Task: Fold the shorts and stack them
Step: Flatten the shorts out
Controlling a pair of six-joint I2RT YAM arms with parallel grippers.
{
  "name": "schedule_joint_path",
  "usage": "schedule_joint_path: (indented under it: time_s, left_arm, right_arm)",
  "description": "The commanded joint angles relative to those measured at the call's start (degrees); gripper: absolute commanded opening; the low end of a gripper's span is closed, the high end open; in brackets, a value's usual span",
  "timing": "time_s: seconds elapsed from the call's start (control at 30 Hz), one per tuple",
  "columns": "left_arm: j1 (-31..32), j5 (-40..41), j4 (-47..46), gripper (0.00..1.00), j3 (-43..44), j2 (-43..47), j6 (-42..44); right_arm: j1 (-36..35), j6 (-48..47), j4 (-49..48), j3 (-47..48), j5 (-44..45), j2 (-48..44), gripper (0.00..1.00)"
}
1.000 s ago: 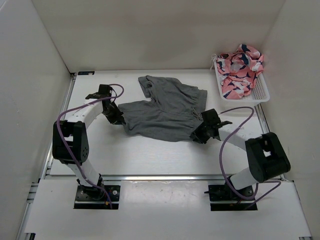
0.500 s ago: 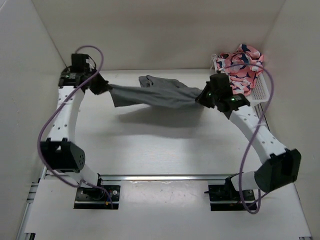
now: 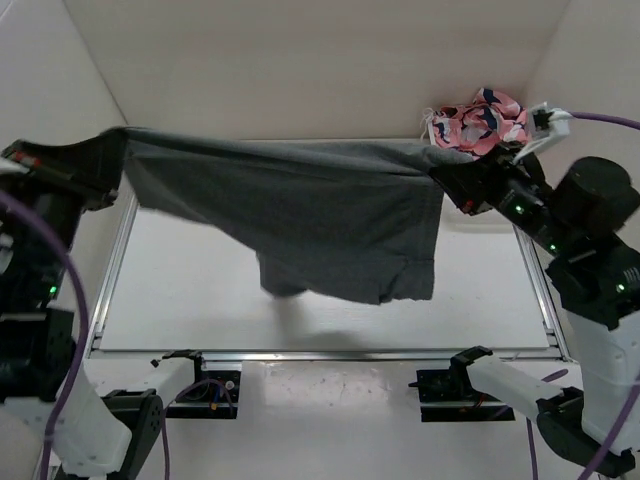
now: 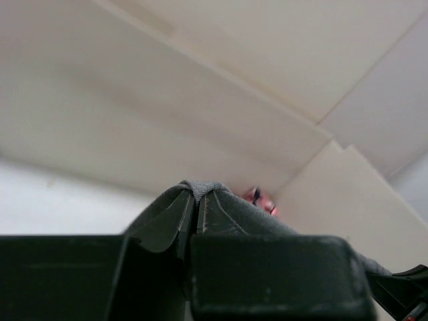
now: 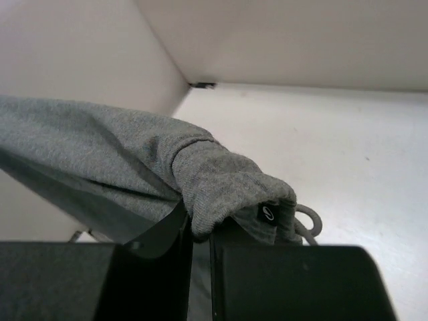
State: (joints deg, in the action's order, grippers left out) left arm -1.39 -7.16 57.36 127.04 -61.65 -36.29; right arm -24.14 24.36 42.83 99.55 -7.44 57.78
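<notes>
The grey shorts (image 3: 300, 215) hang stretched in the air between my two grippers, high above the table, with the legs drooping down at the middle. My left gripper (image 3: 112, 158) is shut on the left corner of the shorts (image 4: 200, 188). My right gripper (image 3: 452, 180) is shut on the right corner, where the bunched waistband (image 5: 227, 180) with a small label and a drawstring shows over the closed jaws.
A white basket (image 3: 528, 190) at the back right holds pink patterned cloth (image 3: 478, 120). The white table (image 3: 200, 300) lies below the hanging shorts. White walls enclose the left, back and right sides.
Both arms have risen sharply and spread apart, lifting the shorts off the table and stretching them out wide in the air.
</notes>
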Motion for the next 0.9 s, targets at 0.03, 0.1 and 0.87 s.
schedule_joint_path:
  time_s: [0.03, 0.1, 0.87]
  left_arm:
    - [-1.07, 5.85, 1.78, 0.10, 5.93, -2.42, 2.54]
    - [-1.07, 5.84, 1.79, 0.10, 5.94, -3.04, 2.54]
    - [-1.69, 2.85, -7.62, 0.10, -17.63, -33.54, 1.66]
  right_arm:
    - [0.59, -1.43, 2.87, 4.42, -3.54, -1.70, 0.00]
    - [0.59, -1.42, 4.80, 5.30, -3.54, -1.10, 0.00]
    - [3.84, -5.20, -5.65, -4.81, 4.81, 36.70, 0.00]
